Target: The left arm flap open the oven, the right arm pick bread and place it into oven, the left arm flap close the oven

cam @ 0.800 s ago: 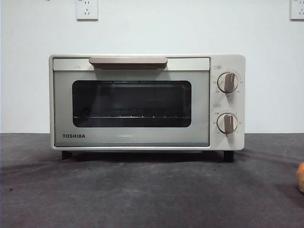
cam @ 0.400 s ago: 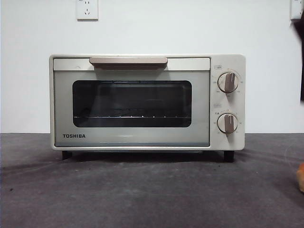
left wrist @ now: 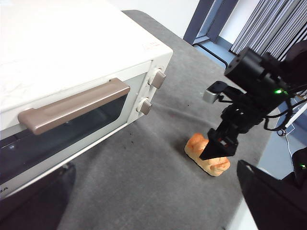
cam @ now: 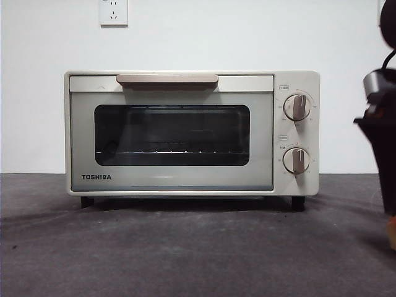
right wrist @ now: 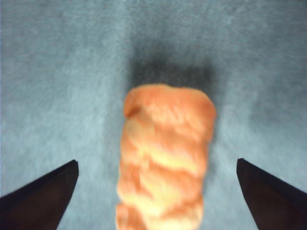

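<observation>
The cream-white oven (cam: 185,133) stands in the middle of the table with its door shut; its beige handle (left wrist: 72,108) shows in the left wrist view. The orange-tan bread (left wrist: 216,165) lies on the grey cloth to the oven's right, only a sliver at the front view's edge (cam: 392,234). My right gripper (right wrist: 156,191) is open and hangs straight above the bread (right wrist: 165,153), one jaw on each side, not touching it. It shows as a dark shape at the right edge (cam: 378,154). My left gripper (left wrist: 153,211) is open and empty, above the oven's front.
Two beige knobs (cam: 297,106) sit on the oven's right panel. The dark grey cloth (cam: 185,247) covers the table. A white wall with a socket (cam: 113,12) stands behind. The table's right edge is near the bread (left wrist: 240,211).
The right arm has come down into the front view at the right edge, lowering over the bread. The oven and bread have not moved.
</observation>
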Tool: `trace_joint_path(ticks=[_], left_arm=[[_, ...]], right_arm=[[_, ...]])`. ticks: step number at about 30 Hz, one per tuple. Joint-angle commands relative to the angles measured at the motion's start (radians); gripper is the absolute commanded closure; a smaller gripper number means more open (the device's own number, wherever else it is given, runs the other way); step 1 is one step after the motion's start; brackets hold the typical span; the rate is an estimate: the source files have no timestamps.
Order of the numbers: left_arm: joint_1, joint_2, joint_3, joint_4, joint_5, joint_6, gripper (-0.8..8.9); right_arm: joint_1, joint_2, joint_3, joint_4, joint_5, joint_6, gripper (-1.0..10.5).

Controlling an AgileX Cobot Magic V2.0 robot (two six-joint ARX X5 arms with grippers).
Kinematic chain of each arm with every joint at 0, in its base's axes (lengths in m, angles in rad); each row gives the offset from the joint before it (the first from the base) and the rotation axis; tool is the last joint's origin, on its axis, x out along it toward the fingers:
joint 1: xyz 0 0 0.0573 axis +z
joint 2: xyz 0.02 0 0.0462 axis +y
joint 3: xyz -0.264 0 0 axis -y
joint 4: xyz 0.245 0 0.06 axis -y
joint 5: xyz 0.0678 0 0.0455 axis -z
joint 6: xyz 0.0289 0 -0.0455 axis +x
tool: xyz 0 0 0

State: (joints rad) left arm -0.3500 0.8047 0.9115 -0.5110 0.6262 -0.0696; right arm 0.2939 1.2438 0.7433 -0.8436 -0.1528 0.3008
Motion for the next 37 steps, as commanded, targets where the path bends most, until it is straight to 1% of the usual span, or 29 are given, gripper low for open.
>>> trace_joint_path(ticks=[1,4,6,9,12,15,18,19,22,23,25,27,28,29,31,34,37], left_arm=[[-0.005,0.007,0.019,0.012,-0.002,-0.002,2.28],[-0.005,0.007,0.019,0.014,-0.002,-0.002,2.28],[-0.005,0.007,0.019,0.014,-0.002,-0.002,2.28],[-0.005,0.007,0.019,0.019,-0.002,-0.002,2.28],[-0.005,0.007,0.019,0.02,-0.002,-0.003,2.38],[-0.005,0.007,0.019,0.018,-0.003,-0.003,3.52],[-0.005,0.009,0.021,0.008,-0.004,-0.003,4.15],[-0.005,0.013,0.023,0.004,-0.008,-0.007,4.18],[-0.005,0.04,0.04,-0.014,-0.038,-0.01,4.21],[-0.005,0.055,0.05,-0.022,-0.055,-0.01,4.45],[-0.007,0.088,0.074,-0.04,-0.08,0.002,5.65],[-0.013,0.133,0.108,-0.066,-0.116,0.023,7.08],[-0.016,0.155,0.124,-0.076,-0.128,0.031,7.45],[-0.02,0.183,0.143,-0.085,-0.138,0.037,7.64],[-0.028,0.24,0.183,-0.097,-0.155,0.049,7.65],[-0.044,0.327,0.245,-0.104,-0.177,0.086,7.94],[-0.068,0.413,0.305,-0.102,-0.223,0.105,7.94]], right_arm=[[0.005,0.06,0.001,0.025,0.002,0.004,4.7],[0.005,0.106,0.001,0.041,-0.004,0.001,4.8],[0.005,0.125,0.001,0.054,-0.004,-0.001,5.0],[0.005,0.152,0.001,0.068,-0.004,-0.002,6.1],[0.005,0.162,0.001,0.065,-0.004,-0.005,7.8],[0.005,0.156,0.001,0.066,-0.005,-0.002,8.7],[0.005,0.123,0.002,0.059,-0.009,0.004,8.8],[0.005,0.107,0.003,0.052,-0.016,0.005,8.8],[0.005,0.032,0.005,0.029,-0.066,0.005,8.8],[0.005,-0.003,0.005,0.018,-0.087,0.005,8.8],[0.005,-0.069,0.005,0.002,-0.116,0.005,8.8],[0.005,-0.148,0.005,-0.007,-0.163,0.002,8.8],[0.005,-0.189,0.005,-0.011,-0.183,0.002,8.8],[0.005,-0.23,0.005,-0.014,-0.2,0.002,8.8],[0.005,-0.308,0.005,-0.019,-0.216,0.003,8.8],[0.005,-0.419,0.005,-0.026,-0.218,0.003,8.8],[0.005,-0.531,0.005,-0.026,-0.22,0.016,8.8]])
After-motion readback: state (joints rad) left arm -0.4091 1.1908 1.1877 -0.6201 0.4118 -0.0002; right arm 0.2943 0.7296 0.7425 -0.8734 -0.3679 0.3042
